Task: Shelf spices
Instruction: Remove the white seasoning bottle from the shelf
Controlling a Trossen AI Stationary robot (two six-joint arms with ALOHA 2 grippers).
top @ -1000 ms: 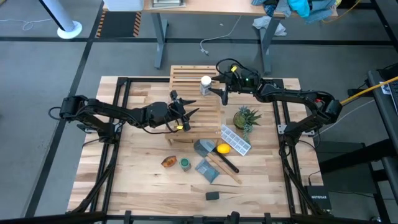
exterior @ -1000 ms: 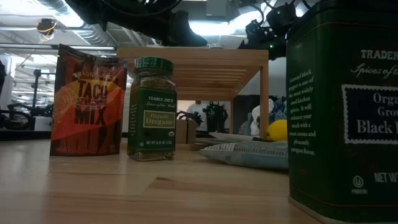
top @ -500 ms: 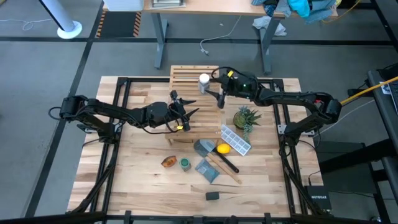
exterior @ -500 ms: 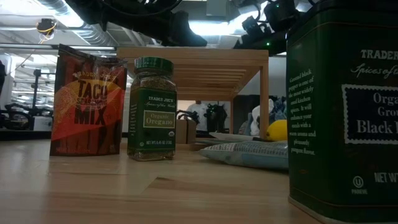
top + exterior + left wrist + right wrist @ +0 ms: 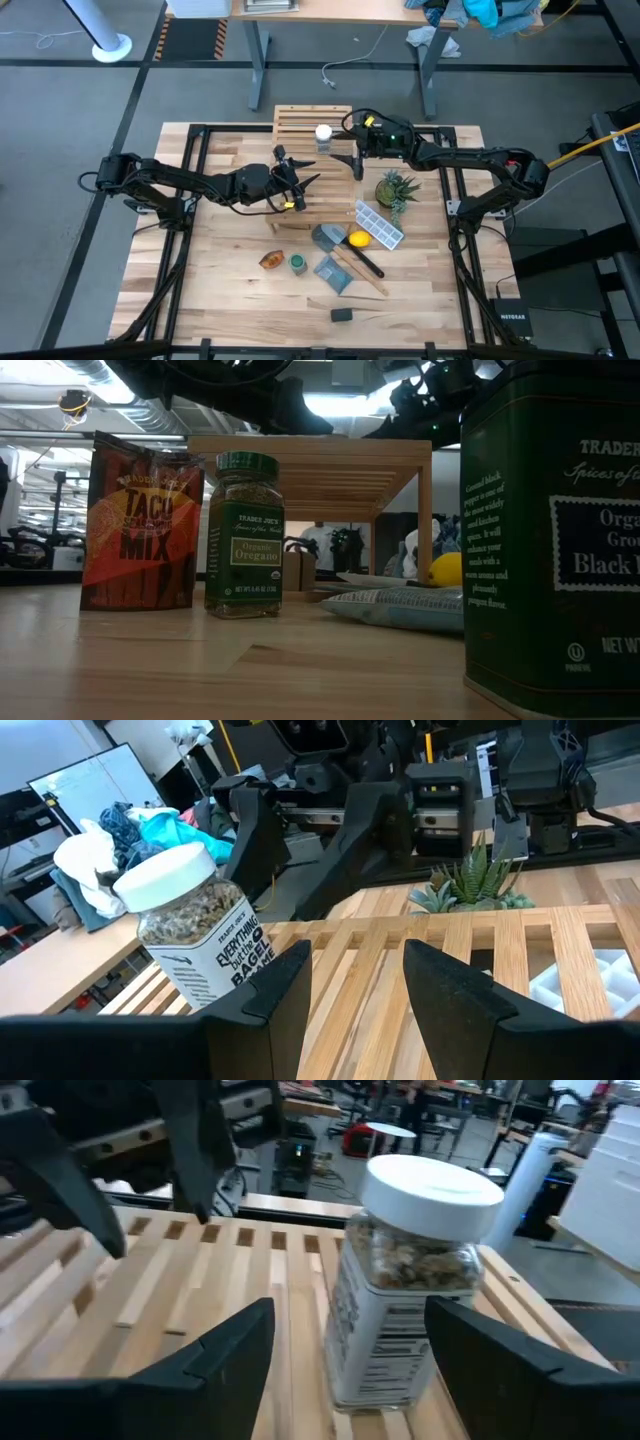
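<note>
The shelf, a light-wood slatted rack, stands at the table's far middle. The white-capped bottle stands on its base on the top slats and also shows in the right wrist view. My right gripper is open just right of the bottle, one finger to each side of it and short of it. My left gripper is open over the shelf's left side. The orange-brown packet, the green-lidded jar and the black box stand on the near tabletop.
A small green plant stands right of the shelf. A white ridged tray, a yellow round object, a grey packet and a grey-headed utensil lie in the table's middle. Bare tabletop shows at the near left.
The white-capped bottle now stands a little farther toward the table's left on the shelf. My right gripper moved a little toward the table's near side, staying open.
</note>
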